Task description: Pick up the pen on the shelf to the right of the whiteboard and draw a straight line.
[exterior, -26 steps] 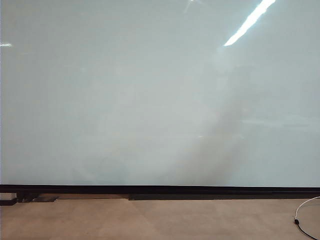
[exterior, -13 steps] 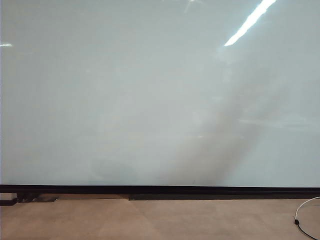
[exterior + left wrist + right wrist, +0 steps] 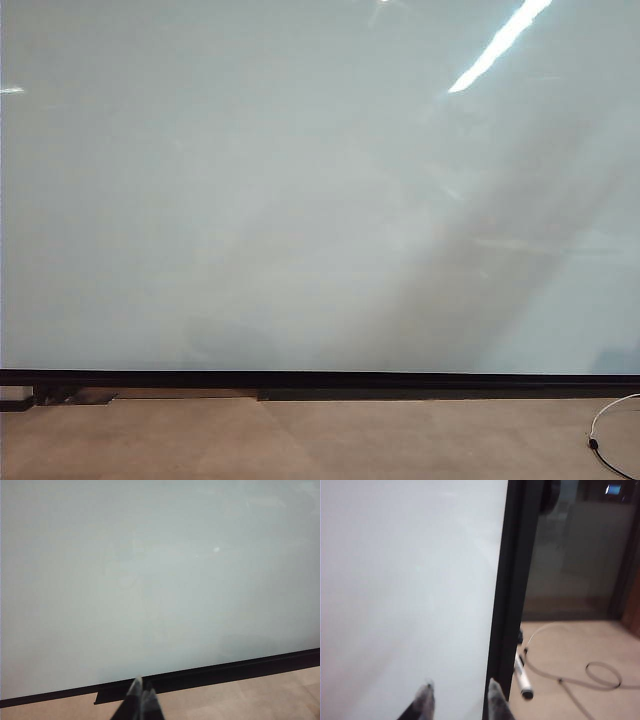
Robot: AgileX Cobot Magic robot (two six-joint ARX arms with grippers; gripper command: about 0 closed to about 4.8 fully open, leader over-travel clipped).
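Observation:
The whiteboard (image 3: pixel 300 200) fills most of the exterior view, with a black strip (image 3: pixel 320 380) along its bottom edge; no drawn line shows on it. Neither gripper appears in that view. In the right wrist view the pen (image 3: pixel 522 676), white-barrelled with a dark cap, lies on the tan shelf (image 3: pixel 555 700) just beside the board's black frame (image 3: pixel 507 605). My right gripper (image 3: pixel 460 690) is open and empty in front of the board's edge, short of the pen. My left gripper (image 3: pixel 142 694) is shut and empty, facing the whiteboard (image 3: pixel 150 580) above the tan surface.
A white cable (image 3: pixel 560 680) loops over the tan surface just past the pen, and the same cable (image 3: pixel 610 415) shows at the exterior view's lower right. Beyond the board's frame stands a dark glass partition (image 3: pixel 580 555).
The dim shadow on the whiteboard has slid to the right and spread wider across the exterior view. Nothing else there has moved.

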